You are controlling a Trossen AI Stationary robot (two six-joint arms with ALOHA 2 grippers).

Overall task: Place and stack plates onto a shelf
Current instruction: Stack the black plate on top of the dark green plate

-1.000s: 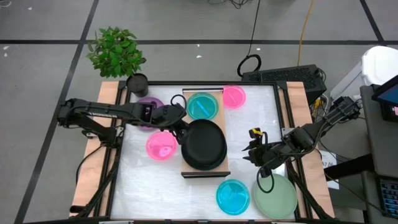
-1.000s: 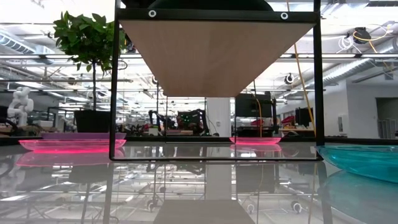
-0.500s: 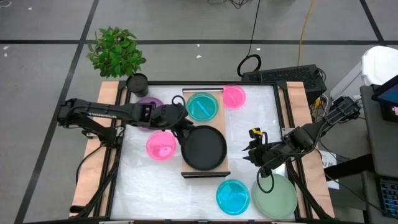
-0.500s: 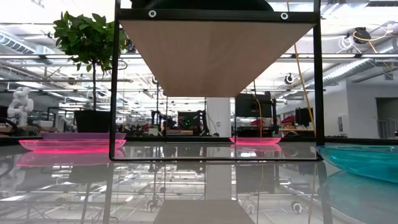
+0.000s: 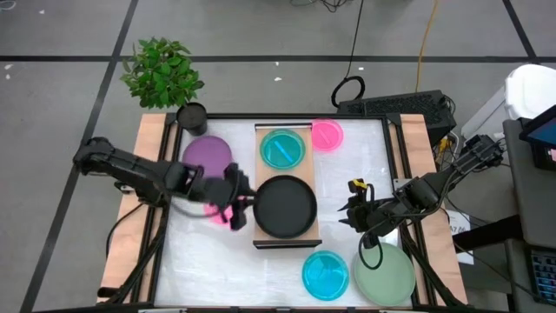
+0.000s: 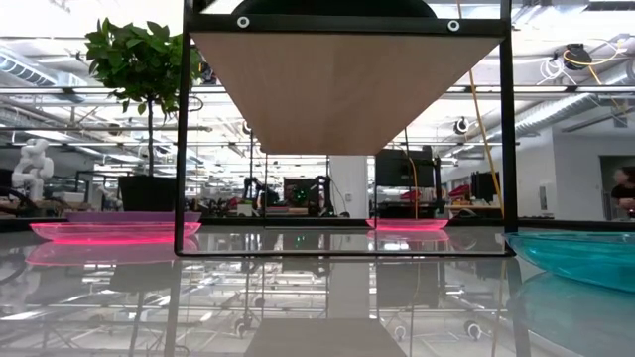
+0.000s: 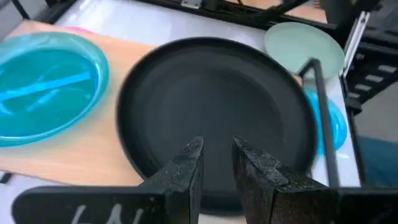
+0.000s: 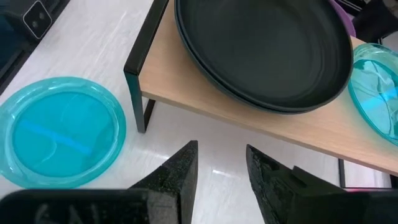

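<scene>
On the shelf (image 5: 287, 178), the black plate (image 5: 284, 207) now sits released beside the cyan plate (image 5: 282, 148); the left gripper (image 5: 236, 209) has let go, backed off its rim, fingers slightly parted and empty. That placement looks done; the right gripper (image 5: 352, 213) waits near the shelf's other side, likewise parted, holding nothing.

Bright, even light; glossy tabletop reflections
</scene>
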